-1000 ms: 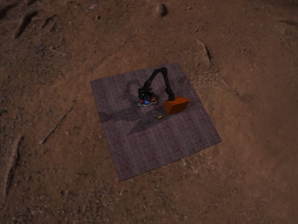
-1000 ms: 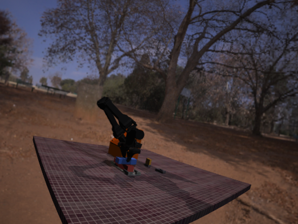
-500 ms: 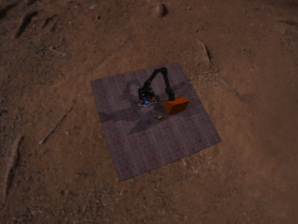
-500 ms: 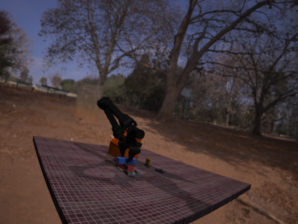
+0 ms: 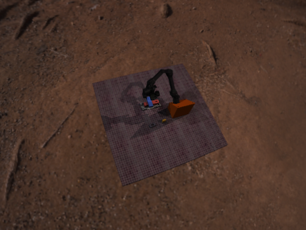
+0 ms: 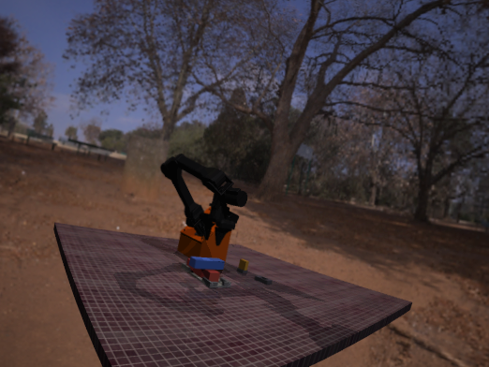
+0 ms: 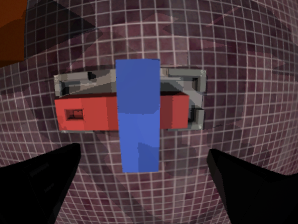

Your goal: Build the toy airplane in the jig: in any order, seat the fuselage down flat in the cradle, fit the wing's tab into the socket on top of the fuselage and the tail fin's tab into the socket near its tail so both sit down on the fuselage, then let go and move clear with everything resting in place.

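Note:
The red fuselage [image 5: 156,102] [image 6: 212,274] [image 7: 100,114] lies lengthwise in the grey jig [image 5: 143,108] [image 6: 226,283] [image 7: 202,82]; in the wrist view it shows toward the jig's lower side, and whether it is fully flat I cannot tell. The blue wing [image 5: 150,102] [image 6: 207,262] [image 7: 138,115] lies crosswise on top of the fuselage; its tab is hidden. A small square socket shows open near the fuselage's left end in the wrist view. The yellow tail fin [image 5: 164,120] [image 6: 244,265] stands apart from the jig. My gripper [image 6: 212,238] [image 7: 145,153] is open and empty, above the wing, with its fingers wide apart.
The orange base block [image 5: 183,109] [image 6: 222,248] [image 7: 10,30] stands beside the jig. A small dark holder [image 5: 152,125] [image 6: 263,280] lies near the tail fin. All stand on a gridded board [image 5: 176,155] [image 6: 155,323].

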`<state>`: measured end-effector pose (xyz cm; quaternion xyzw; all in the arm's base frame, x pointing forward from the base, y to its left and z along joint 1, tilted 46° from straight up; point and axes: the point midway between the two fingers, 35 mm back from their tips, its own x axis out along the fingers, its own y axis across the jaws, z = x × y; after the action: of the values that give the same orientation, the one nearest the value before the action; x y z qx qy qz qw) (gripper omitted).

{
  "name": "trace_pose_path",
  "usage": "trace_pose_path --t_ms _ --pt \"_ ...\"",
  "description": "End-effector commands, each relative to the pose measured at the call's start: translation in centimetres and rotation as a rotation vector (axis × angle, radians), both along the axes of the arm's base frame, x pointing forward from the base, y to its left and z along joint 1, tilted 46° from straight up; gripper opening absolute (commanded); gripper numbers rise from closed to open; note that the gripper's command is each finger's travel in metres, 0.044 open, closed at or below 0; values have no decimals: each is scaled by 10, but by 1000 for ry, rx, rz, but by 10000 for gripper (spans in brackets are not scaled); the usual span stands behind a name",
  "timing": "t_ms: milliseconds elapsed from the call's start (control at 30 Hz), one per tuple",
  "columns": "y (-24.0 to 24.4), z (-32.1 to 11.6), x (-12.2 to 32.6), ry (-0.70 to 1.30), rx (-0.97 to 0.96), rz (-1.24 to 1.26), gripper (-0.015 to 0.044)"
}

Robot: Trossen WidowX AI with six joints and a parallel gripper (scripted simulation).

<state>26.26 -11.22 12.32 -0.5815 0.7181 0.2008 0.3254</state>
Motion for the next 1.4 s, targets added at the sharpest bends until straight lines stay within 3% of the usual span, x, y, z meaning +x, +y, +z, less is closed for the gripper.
trace_pose_path --t_ms 0,400,1100,1367 --pt "1 1 0 -182 -27 -187 440" --pt "-2 -2 1 -967 -155 -968 440" --pt "0 -4 2 -977 -154 -980 440" --pt "97 -87 14 -954 -89 -993 440"
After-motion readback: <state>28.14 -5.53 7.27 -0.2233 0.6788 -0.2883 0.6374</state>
